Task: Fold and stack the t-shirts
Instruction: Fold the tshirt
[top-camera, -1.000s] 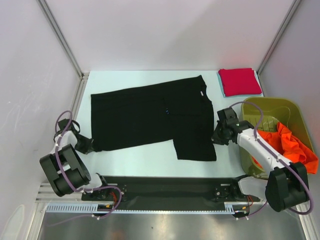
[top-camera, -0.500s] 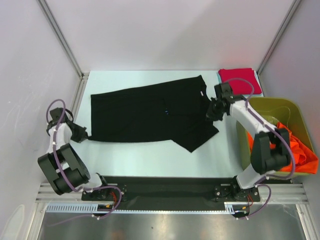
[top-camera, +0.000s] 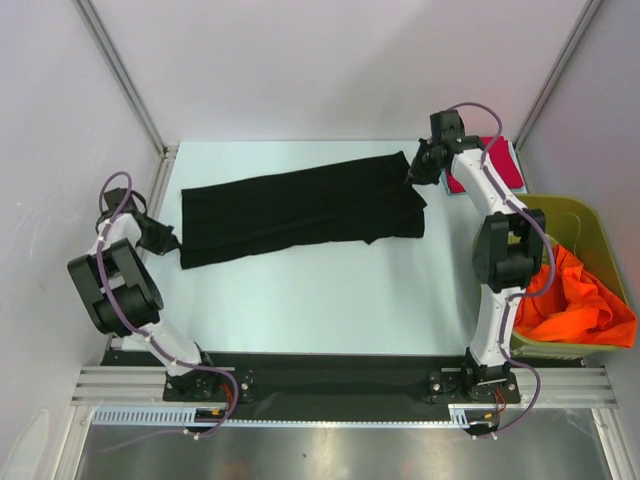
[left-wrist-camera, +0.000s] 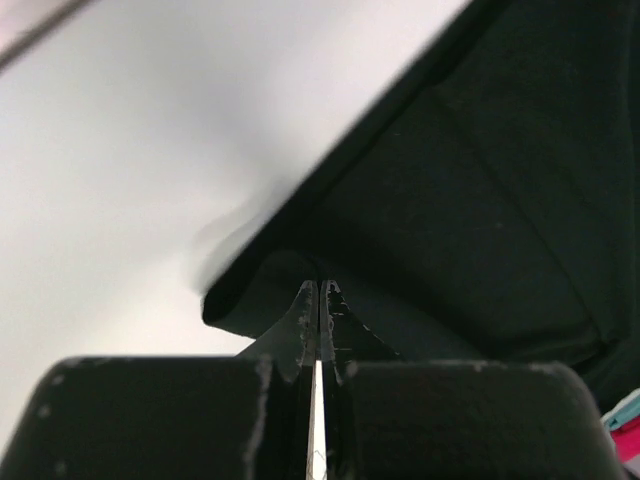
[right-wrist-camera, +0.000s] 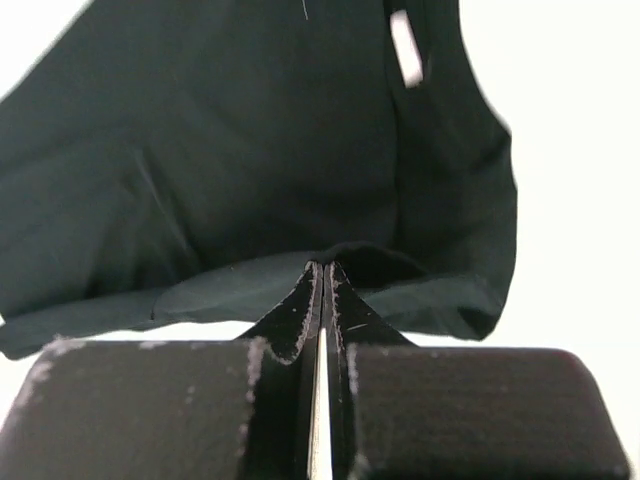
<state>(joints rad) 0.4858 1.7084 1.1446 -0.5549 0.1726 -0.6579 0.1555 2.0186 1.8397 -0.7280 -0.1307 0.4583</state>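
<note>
The black t-shirt (top-camera: 300, 210) lies across the table as a long narrow band, doubled over lengthwise. My left gripper (top-camera: 166, 241) is shut on its left end, and in the left wrist view the gripper (left-wrist-camera: 320, 292) pinches a fold of the black cloth (left-wrist-camera: 460, 190). My right gripper (top-camera: 412, 173) is shut on the far right corner of the shirt; the right wrist view shows the gripper (right-wrist-camera: 322, 268) biting the black cloth (right-wrist-camera: 240, 140). A folded red t-shirt (top-camera: 497, 160) sits at the back right, partly behind the right arm. An orange t-shirt (top-camera: 580, 300) lies crumpled in the bin.
The olive-green bin (top-camera: 578, 214) stands at the right edge, against the right arm's base column. Grey walls with metal posts close in the left, back and right sides. The black rail with both arm bases runs along the near edge.
Both grippers have carried the shirt's near edge toward the back, doubling the black t-shirt over lengthwise. The right arm swung from the front right up to the back right corner.
</note>
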